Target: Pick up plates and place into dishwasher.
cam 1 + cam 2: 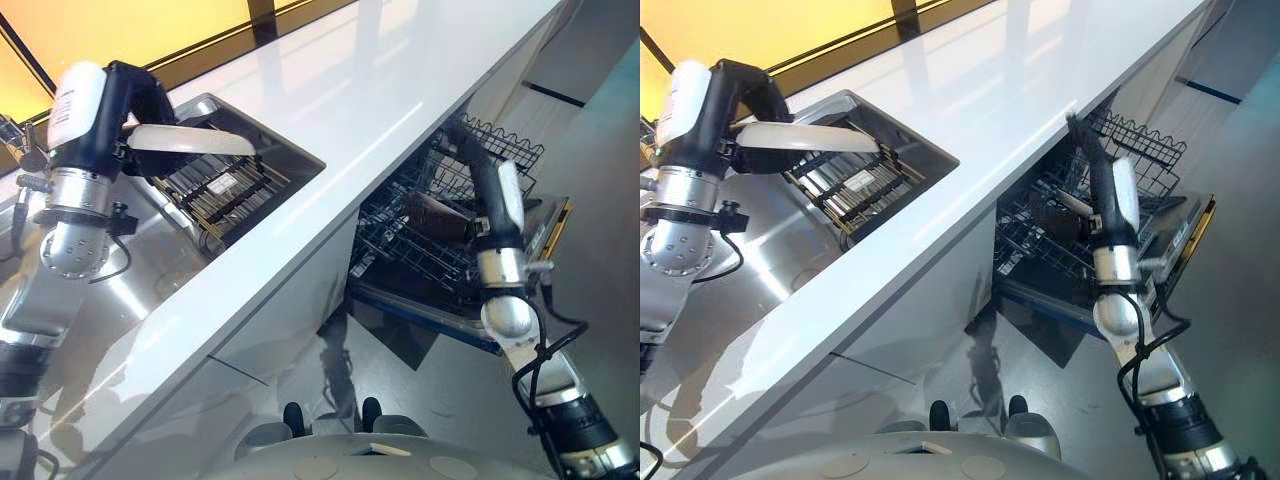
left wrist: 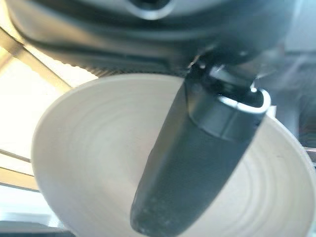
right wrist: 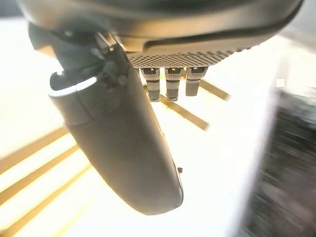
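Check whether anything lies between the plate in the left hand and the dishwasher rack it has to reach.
Yes. The left hand holds the plate above the sink, and the white countertop runs between it and the dishwasher rack below its edge. The right hand is over that rack.

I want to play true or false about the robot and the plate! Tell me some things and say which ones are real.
1. The left hand holds a round white plate. True.
2. The plate is already inside the dishwasher. False: it is held above the steel sink with a dark rack inside it.
3. The black wire dishwasher rack is pulled out under the white counter. True.
4. The right hand also carries a plate. False: it holds nothing, up by the counter's edge over the dishwasher rack.
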`<state>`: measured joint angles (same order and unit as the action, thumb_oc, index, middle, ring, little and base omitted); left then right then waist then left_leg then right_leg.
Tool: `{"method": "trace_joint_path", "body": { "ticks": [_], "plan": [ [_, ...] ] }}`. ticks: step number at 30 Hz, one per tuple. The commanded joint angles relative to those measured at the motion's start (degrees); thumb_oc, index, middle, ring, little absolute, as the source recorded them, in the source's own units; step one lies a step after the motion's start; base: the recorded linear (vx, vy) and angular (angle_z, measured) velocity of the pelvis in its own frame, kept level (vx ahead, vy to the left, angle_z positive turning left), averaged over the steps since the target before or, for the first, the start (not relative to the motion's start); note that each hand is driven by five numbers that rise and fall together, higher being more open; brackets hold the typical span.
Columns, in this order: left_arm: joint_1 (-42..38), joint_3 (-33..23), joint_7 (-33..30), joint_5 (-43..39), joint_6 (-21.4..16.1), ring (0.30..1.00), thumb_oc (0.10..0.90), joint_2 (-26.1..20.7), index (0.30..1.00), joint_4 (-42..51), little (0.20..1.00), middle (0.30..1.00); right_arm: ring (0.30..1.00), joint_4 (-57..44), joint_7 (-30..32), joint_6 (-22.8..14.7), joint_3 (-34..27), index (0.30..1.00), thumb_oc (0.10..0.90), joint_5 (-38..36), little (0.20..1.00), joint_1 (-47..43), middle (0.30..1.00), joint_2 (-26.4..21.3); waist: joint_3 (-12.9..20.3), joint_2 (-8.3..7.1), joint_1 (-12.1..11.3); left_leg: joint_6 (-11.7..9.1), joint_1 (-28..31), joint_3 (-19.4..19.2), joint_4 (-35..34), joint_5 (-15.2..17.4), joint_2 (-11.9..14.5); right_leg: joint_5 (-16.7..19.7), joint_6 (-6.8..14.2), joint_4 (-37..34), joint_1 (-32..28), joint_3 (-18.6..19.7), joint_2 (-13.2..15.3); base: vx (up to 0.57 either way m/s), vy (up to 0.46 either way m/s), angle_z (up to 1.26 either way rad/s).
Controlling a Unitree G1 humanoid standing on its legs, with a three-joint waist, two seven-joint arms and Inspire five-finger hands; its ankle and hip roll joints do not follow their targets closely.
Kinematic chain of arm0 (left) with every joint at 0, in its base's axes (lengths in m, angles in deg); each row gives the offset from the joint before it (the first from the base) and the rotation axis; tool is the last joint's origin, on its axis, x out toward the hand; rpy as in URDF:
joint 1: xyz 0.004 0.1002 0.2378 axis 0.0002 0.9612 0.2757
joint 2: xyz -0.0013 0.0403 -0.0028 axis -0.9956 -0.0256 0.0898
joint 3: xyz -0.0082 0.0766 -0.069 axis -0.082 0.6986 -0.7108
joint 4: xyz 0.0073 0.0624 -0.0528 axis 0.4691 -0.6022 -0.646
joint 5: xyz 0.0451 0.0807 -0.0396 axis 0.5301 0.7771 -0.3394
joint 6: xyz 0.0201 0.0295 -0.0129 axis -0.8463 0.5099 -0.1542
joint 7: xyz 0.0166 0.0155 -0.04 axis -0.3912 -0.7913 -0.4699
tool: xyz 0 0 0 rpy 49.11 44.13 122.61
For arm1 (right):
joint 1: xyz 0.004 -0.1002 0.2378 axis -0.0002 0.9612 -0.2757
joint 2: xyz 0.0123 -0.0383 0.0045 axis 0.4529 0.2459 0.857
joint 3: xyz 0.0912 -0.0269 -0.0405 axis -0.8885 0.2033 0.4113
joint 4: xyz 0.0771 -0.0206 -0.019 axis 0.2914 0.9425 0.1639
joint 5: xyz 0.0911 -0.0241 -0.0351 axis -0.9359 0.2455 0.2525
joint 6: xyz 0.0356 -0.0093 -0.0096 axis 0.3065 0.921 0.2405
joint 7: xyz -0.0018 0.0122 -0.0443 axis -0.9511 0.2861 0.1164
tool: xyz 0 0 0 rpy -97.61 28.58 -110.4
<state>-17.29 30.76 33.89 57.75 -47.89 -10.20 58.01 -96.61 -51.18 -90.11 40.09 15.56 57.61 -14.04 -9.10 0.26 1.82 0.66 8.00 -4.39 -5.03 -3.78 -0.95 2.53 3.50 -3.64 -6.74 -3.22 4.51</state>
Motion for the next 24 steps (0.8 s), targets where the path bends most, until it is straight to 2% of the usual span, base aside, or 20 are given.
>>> {"method": "trace_joint_path", "body": {
  "ticks": [1, 6, 10, 16, 24],
  "plan": [
    [-9.9, 0.9, 0.4, -4.8, -5.7, 0.3, 0.1, 0.9, 0.3, 4.1, 0.2, 0.3, 0.9, -6.6, 0.1, -6.2, 3.2, 0.9, 0.8, 2.5, 0.9, -9.9, 0.9, -3.3, 6.4, 1.3, -1.0, -0.3, -0.3, -1.3, 2.5, 7.5, -0.5, -4.4, 1.4, 3.7, 1.7, -1.9, -2.4, -0.02, 0.005, 0.25],
    [-13.5, 5.3, 2.5, -6.8, -6.9, 0.3, 0.1, 3.5, 0.3, 7.2, 0.2, 0.3, 0.9, -6.2, -5.3, -4.5, 8.4, 0.9, 0.8, -0.3, 0.9, -13.8, 0.9, -1.1, 7.2, 1.05, -1.7, -0.7, -0.3, -0.7, 2.0, 6.8, -0.5, -4.6, 1.2, 3.5, 1.1, -3.0, -2.1, -0.02, 0.015, 0.2],
    [-15.6, 7.1, 2.9, -7.8, -7.3, 0.3, 0.1, 3.9, 0.3, 8.9, 0.2, 0.3, 0.9, -6.3, -7.4, -3.4, 10.4, 0.9, 0.8, -1.8, 0.9, -14.9, 0.9, -0.2, 7.5, 0.89, -2.0, -0.8, -0.5, -0.5, 1.6, 6.5, -0.6, -4.5, 1.2, 3.1, 0.9, -3.4, -2.0, -0.02, 0.015, 0.11],
    [-18.9, 10.0, 3.6, -8.6, -6.5, 0.3, 0.1, 5.1, 0.3, 10.9, 0.2, 0.3, 0.9, -5.8, -7.1, -1.1, 12.8, 0.9, 0.8, -1.6, 0.9, -17.2, 0.9, 2.1, 7.8, 0.77, -2.3, -0.9, -0.6, -0.3, 1.1, 6.2, -0.8, -4.1, 1.4, 2.4, 0.7, -3.6, -1.8, -0.02, 0.009, 0.02],
    [-19.9, 12.1, 4.3, -7.3, -5.8, 0.3, 0.1, 6.1, 0.3, 11.9, 0.2, 0.3, 0.9, -5.7, -6.5, 0.0, 13.7, 0.9, 0.8, -2.3, 0.9, -17.4, 0.9, 2.4, 8.2, 0.73, -2.0, -0.9, -0.8, -0.6, 0.7, 5.9, -1.0, -3.3, 1.9, 1.7, 1.0, -3.1, -1.8, -0.02, 0.005, 0.0]
  ]
}}
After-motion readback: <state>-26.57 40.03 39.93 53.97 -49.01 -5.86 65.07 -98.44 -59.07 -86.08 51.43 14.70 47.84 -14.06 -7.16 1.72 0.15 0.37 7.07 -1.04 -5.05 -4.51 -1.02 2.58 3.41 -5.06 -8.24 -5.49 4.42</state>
